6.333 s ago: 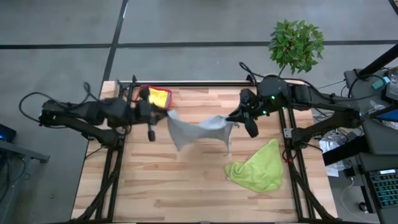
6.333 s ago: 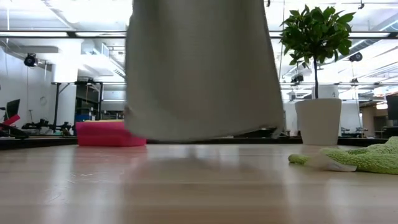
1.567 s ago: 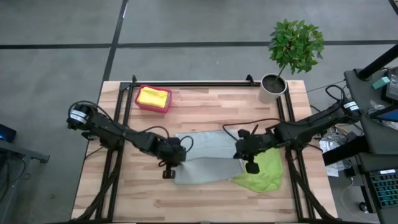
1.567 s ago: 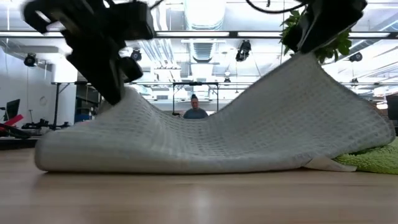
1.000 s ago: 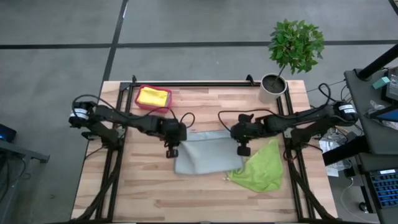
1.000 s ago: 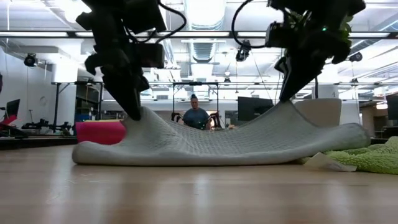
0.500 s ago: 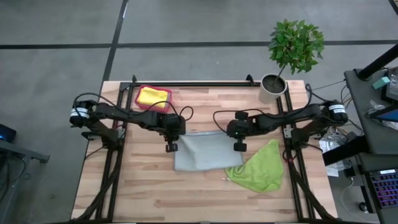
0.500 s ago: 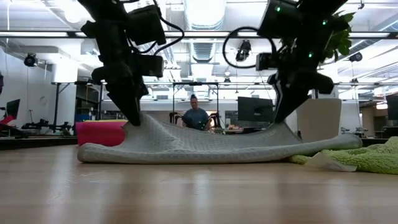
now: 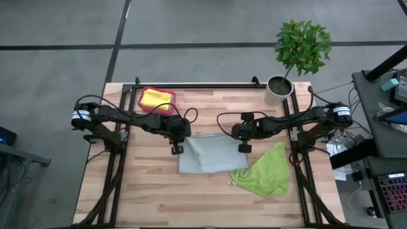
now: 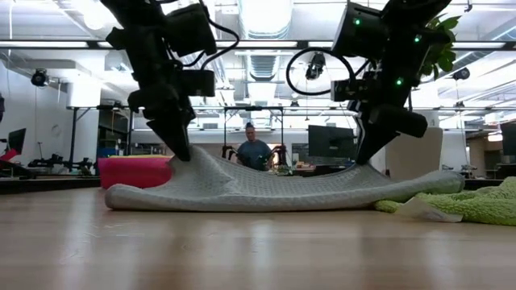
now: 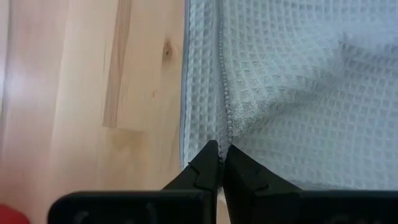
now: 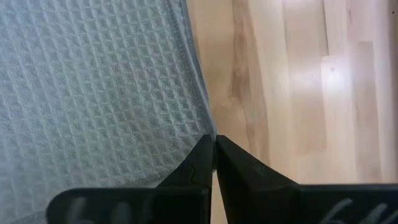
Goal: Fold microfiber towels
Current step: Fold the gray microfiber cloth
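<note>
Grey waffle-weave towel (image 9: 203,153) lies mid-table, folded to a rectangle, its two far corners pinched up off the wood. Lime green towel (image 9: 262,173) lies crumpled just beside it, touching its right edge. Yellow towel (image 9: 156,99) sits in the far-left bin.

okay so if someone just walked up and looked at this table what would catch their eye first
Probably the grey towel lying folded mid-table, with the left gripper and the right gripper each shut on one of its far corners, lifting those corners slightly. Next, the lime green towel crumpled beside it on the right, and the pink-red bin holding a yellow towel at the far left corner.
</note>
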Controlling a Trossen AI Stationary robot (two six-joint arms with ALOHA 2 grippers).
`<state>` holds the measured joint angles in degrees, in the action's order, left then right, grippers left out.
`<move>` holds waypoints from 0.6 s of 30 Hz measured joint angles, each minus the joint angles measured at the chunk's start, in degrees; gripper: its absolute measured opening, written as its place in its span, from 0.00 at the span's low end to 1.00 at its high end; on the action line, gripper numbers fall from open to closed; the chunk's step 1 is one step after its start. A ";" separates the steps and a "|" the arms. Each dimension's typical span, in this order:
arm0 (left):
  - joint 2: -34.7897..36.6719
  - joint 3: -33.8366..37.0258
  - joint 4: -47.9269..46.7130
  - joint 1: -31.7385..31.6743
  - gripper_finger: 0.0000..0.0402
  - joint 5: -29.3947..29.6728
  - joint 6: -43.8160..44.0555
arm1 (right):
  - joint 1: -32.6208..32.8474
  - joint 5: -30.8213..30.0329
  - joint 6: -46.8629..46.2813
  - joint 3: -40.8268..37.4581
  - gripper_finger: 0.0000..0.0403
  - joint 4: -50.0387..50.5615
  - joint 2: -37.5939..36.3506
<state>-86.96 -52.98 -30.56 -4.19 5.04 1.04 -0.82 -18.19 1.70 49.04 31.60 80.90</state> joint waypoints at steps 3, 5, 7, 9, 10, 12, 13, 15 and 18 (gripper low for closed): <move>0.00 0.22 0.63 0.00 0.00 0.11 0.02 | 0.02 -0.02 -0.15 -0.02 0.02 0.25 0.00; 0.00 0.64 0.64 0.02 0.00 1.27 0.07 | 0.02 0.00 -0.16 -0.02 0.02 0.89 0.00; 0.00 1.37 0.63 0.00 0.00 2.30 0.09 | 0.02 -0.30 -0.32 -0.02 0.02 1.31 0.00; -0.01 2.19 0.84 0.00 0.00 2.82 0.11 | 0.02 -1.29 -0.60 -0.02 0.02 1.17 0.00; -0.02 2.61 1.14 0.00 0.00 2.84 0.37 | 0.02 -1.38 -0.60 -0.02 0.02 1.18 0.00; -0.02 3.13 1.50 0.00 0.00 2.87 1.52 | 0.02 -1.38 -0.60 -0.02 0.02 1.15 0.00; -0.02 3.23 1.68 0.00 0.00 2.89 1.62 | 0.02 -1.38 -0.60 -0.02 0.02 1.15 0.00; -0.02 3.44 2.20 0.00 0.00 2.95 1.72 | 0.02 -1.38 -0.90 -0.02 0.02 1.14 0.00; -0.04 3.71 3.28 0.00 0.00 2.99 2.04 | 0.02 -1.38 -1.72 -0.02 0.02 1.12 0.00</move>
<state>-87.00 -49.27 -27.28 -4.19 8.03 3.08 -0.80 -19.57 -0.02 49.01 32.73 80.90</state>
